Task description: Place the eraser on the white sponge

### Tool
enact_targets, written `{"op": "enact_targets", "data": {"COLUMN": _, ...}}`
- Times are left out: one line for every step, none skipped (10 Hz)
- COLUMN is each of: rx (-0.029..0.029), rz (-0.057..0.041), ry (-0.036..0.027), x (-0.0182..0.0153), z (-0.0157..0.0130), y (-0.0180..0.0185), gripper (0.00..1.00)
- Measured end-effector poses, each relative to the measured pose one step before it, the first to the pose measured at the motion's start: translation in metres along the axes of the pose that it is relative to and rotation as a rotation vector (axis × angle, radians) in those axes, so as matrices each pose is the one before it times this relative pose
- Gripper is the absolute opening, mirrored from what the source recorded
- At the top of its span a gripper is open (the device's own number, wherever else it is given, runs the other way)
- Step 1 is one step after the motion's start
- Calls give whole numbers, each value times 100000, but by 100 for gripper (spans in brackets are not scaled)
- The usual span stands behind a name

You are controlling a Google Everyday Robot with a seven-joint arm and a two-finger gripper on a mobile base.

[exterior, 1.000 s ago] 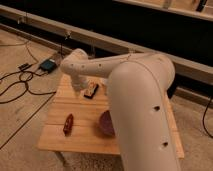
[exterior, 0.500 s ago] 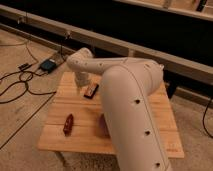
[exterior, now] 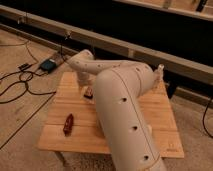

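Eraser (exterior: 89,93) lies dark on my worktop (exterior: 160,120), up and right of the slim dark-red object (exterior: 68,123) near the front-left. Pincer (exterior: 86,85) sits right over the eraser, open or closed I can't tell. Arm (exterior: 122,115) fills the middle; pale cup (exterior: 159,75) rear right.

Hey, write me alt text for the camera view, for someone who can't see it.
A large white robot arm reaches across a wooden table, its gripper low over the far left part beside a small dark block, probably the eraser. A dark-red elongated object lies near the front left edge; a blue device sits on the floor beyond.
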Motion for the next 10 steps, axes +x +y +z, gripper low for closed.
{"op": "enact_targets", "data": {"rx": 220, "rz": 3501, "ry": 45, "x": -376, "z": 348, "y": -171, "gripper": 65}}
{"op": "enact_targets", "data": {"rx": -158, "rz": 3156, "ry": 386, "x": -208, "z": 431, "y": -185, "gripper": 65}}
{"op": "enact_targets", "data": {"rx": -512, "rz": 3198, "ry": 616, "x": -162, "z": 557, "y": -113, "gripper": 65}}
{"op": "enact_targets", "data": {"rx": -476, "rz": 2064, "ry": 543, "x": -101, "z": 483, "y": -54, "gripper": 65}}
{"op": "enact_targets", "data": {"rx": -655, "rz": 1929, "ry": 552, "x": -111, "z": 552, "y": -48, "gripper": 65}}
{"op": "enact_targets", "data": {"rx": -502, "rz": 1303, "ry": 381, "x": -88, "z": 447, "y": -66, "gripper": 65}}
{"op": "enact_targets", "data": {"rx": -580, "rz": 1364, "ry": 469, "x": -121, "z": 496, "y": -122, "gripper": 65}}
{"op": "enact_targets", "data": {"rx": -515, "rz": 1222, "ry": 558, "x": -174, "z": 591, "y": -142, "gripper": 65}}
{"op": "enact_targets", "data": {"rx": -259, "rz": 454, "ry": 301, "x": -219, "z": 437, "y": -40, "gripper": 64}}
{"op": "enact_targets", "data": {"rx": 91, "rz": -530, "ry": 118, "x": -145, "z": 223, "y": -22, "gripper": 62}}
